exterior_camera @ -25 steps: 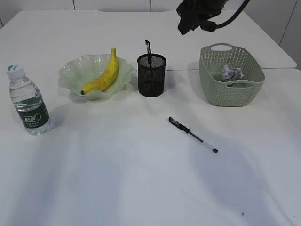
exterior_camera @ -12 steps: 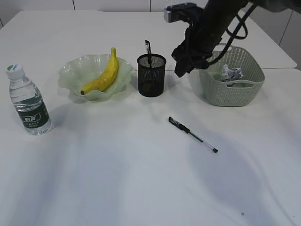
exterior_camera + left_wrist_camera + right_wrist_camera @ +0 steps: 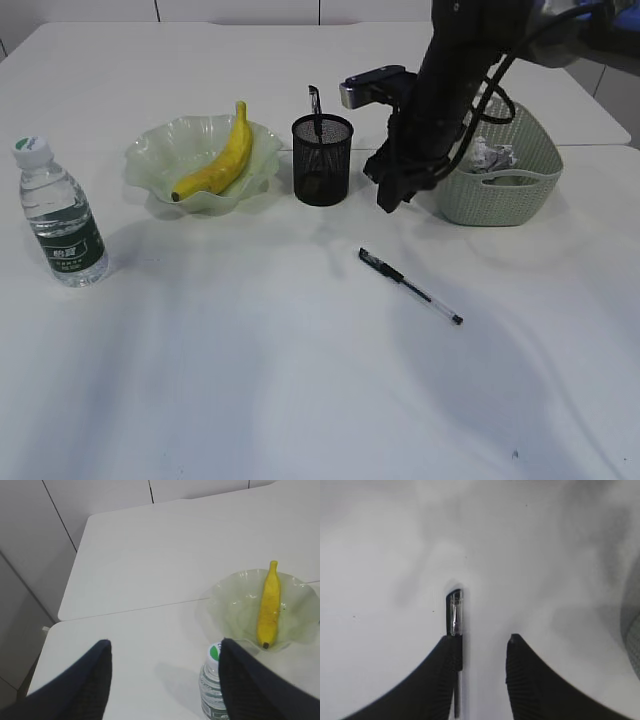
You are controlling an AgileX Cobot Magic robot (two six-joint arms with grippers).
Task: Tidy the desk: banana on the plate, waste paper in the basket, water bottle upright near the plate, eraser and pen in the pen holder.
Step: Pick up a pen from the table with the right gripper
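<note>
The white table (image 3: 250, 380) has wide bare surface in front of the pen (image 3: 410, 286), which lies flat, well apart from the black mesh pen holder (image 3: 322, 160). The perforated green basket (image 3: 492, 160) holds crumpled waste paper (image 3: 494, 154). The banana (image 3: 217, 160) rests in the ruffled translucent plate (image 3: 165, 145); the ribbed clear water bottle (image 3: 60, 215) stands upright left of it. The right gripper (image 3: 390, 195), fingers (image 3: 527, 685) narrowly parted and empty, hangs above the pen; since 0.5 s ago it has descended and moved nearer. The left gripper (image 3: 162, 680) is spread wide, empty, held high and back from the bottle.
</note>
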